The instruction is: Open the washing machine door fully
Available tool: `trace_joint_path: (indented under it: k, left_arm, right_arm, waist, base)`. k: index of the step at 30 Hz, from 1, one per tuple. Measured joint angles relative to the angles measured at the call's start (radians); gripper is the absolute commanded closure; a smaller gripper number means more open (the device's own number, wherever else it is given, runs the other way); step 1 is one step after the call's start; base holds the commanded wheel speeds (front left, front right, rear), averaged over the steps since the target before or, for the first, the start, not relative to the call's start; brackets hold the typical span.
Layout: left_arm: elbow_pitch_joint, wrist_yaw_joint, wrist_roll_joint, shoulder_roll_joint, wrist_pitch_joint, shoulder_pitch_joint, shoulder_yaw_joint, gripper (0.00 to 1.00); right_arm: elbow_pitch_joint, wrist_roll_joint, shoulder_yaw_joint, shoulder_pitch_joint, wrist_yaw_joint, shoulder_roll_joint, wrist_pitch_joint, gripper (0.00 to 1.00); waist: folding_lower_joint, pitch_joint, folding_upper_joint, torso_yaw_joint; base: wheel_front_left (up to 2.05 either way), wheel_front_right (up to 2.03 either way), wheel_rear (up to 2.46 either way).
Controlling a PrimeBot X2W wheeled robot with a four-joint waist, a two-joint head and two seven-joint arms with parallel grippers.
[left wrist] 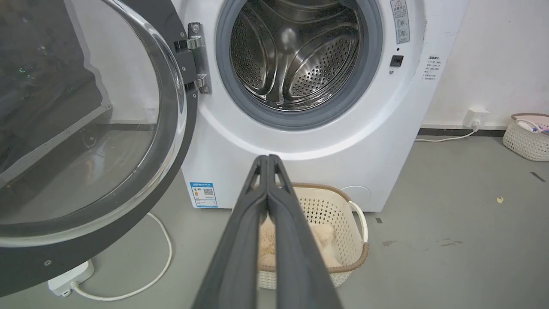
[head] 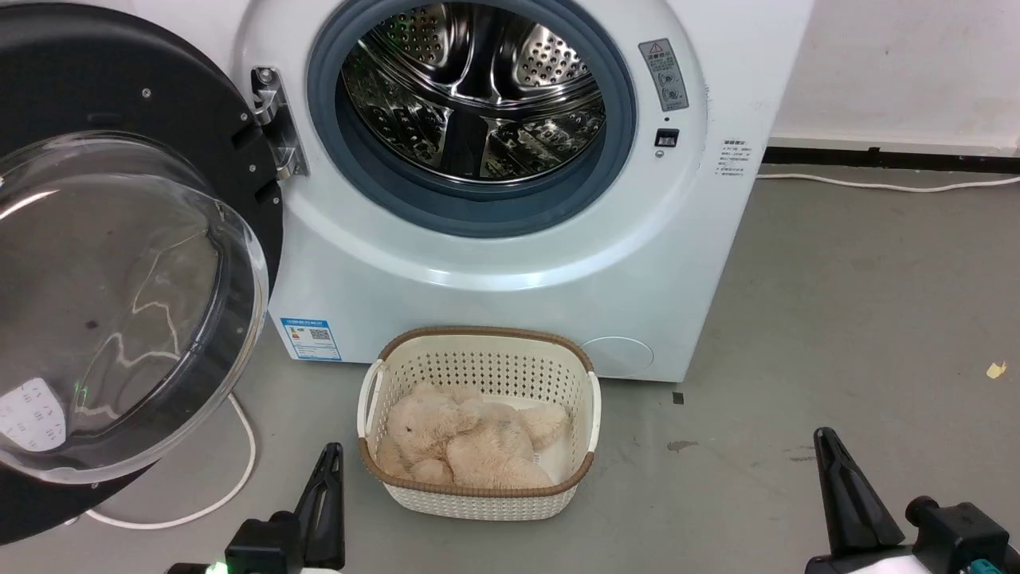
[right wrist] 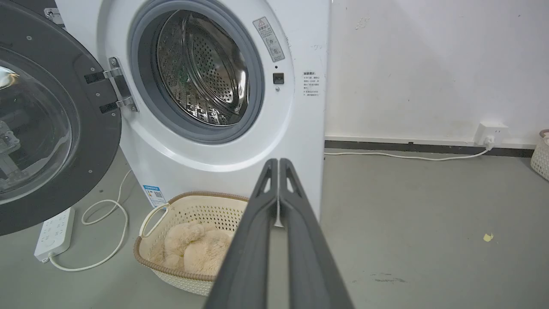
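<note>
At the left of the washing machine (head: 494, 271), the washing machine door (head: 119, 271) stands swung wide on its hinge, apparently fully open. Lower down, the left gripper (left wrist: 268, 161) and right gripper (right wrist: 279, 163) each have fingers pressed together, empty, either side of a basket (head: 486, 330).

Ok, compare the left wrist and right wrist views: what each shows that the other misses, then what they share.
Left wrist, not right: the left hand, shut; the machine's round lower cover. Right wrist, not left: the right hand, shut; the power strip seen socket-side up. Both: the washing machine door swung open, the drum, the basket holding a plush toy.
</note>
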Motion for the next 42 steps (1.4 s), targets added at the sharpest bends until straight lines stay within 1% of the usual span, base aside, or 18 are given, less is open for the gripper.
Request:
trace_joint_path:
  k: [42]
  left_arm:
    - [-0.012, -0.044, 0.056, -0.029, 0.083, -0.036, 0.067, 1.00]
  right_arm:
    - [-0.001, -0.053, 0.006, -0.040, 0.000, 0.000, 0.087, 1.00]
  waist:
    - [0.0000, 0.000, 0.0000, -0.009]
  base:
    - [0.00, 0.00, 0.00]
